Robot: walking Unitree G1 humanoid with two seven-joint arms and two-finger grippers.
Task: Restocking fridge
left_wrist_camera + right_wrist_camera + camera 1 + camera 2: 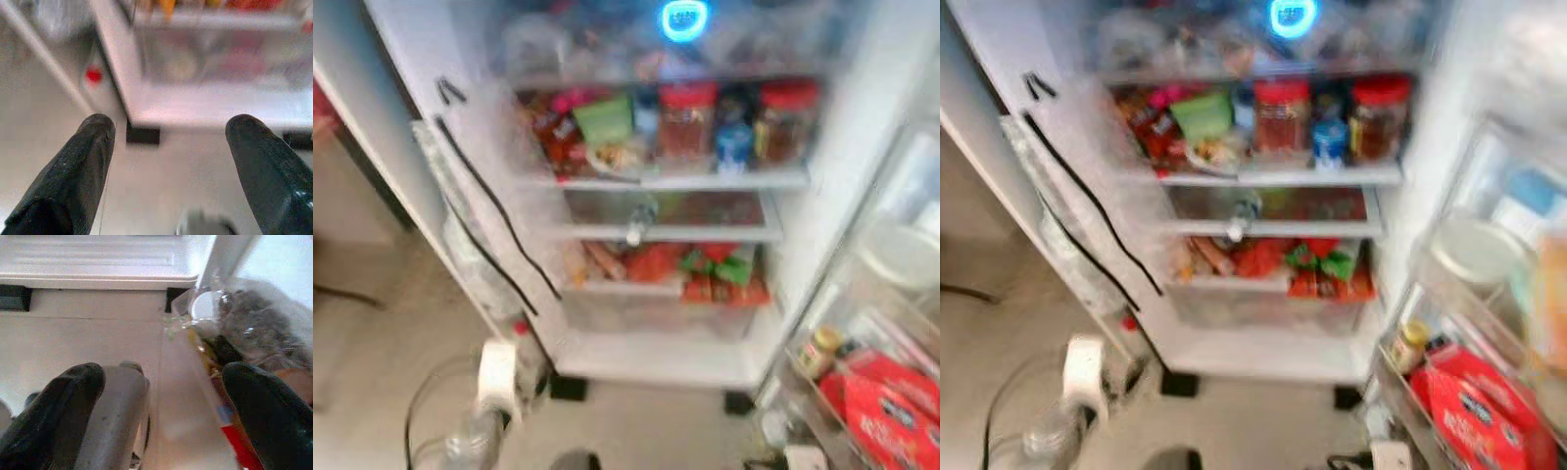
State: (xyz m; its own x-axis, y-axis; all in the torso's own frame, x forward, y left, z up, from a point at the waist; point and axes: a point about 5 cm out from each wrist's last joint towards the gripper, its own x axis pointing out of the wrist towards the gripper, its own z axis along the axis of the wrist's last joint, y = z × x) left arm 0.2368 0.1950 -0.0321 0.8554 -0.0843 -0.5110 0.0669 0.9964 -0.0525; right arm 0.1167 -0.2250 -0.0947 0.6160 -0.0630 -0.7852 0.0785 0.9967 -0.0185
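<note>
The fridge (666, 357) stands open before me, blurred. Its upper shelf holds two red-lidded jars (686, 122), a green packet (604, 119) and a blue can (734, 145). A bottle (639, 223) lies on the shelf below, and red and green packets (705, 269) fill the drawer level. My left gripper (168, 125) is open and low over the floor, pointing at the fridge's bottom edge (205, 107), with nothing between its fingers (83, 161). My right gripper (164, 374) is open beside the right door's bin (244, 328), which holds clear-wrapped goods.
The right door (901, 255) swings out toward me with red packs (891, 411) and a yellow-lidded jar (818, 351) in its lower bin. The left door (460, 225) carries a red-capped item (497, 377). Beige floor (646, 421) lies in front of the fridge.
</note>
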